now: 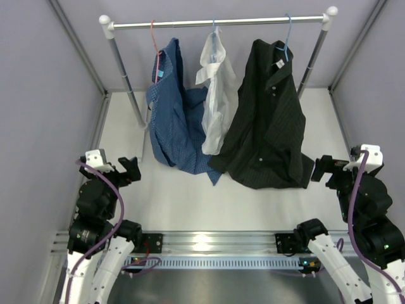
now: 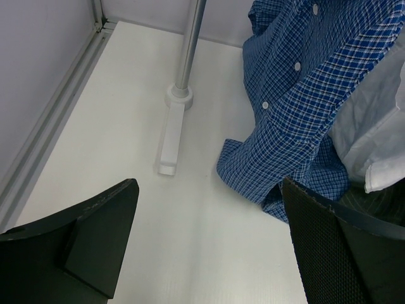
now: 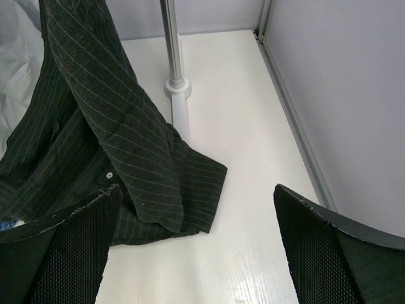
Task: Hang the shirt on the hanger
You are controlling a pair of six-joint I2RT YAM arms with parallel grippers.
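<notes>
The black pinstriped shirt (image 1: 269, 120) hangs from the rail at the right on the light-blue wire hanger (image 1: 286, 38); the hanger's hook and part of its arm show at the collar. The shirt's lower part drapes onto the white table, and it also shows in the right wrist view (image 3: 95, 139). My left gripper (image 1: 128, 170) is open and empty at the near left. My right gripper (image 1: 323, 170) is open and empty at the near right, just right of the shirt's hem. Both grippers are apart from the shirt.
A blue patterned shirt (image 1: 171, 107) on a red-orange hanger (image 1: 154, 38) and a white shirt (image 1: 217, 88) hang left of the black one. The rail (image 1: 218, 23) rests on two posts with feet (image 2: 169, 136) (image 3: 177, 101). Grey walls close both sides.
</notes>
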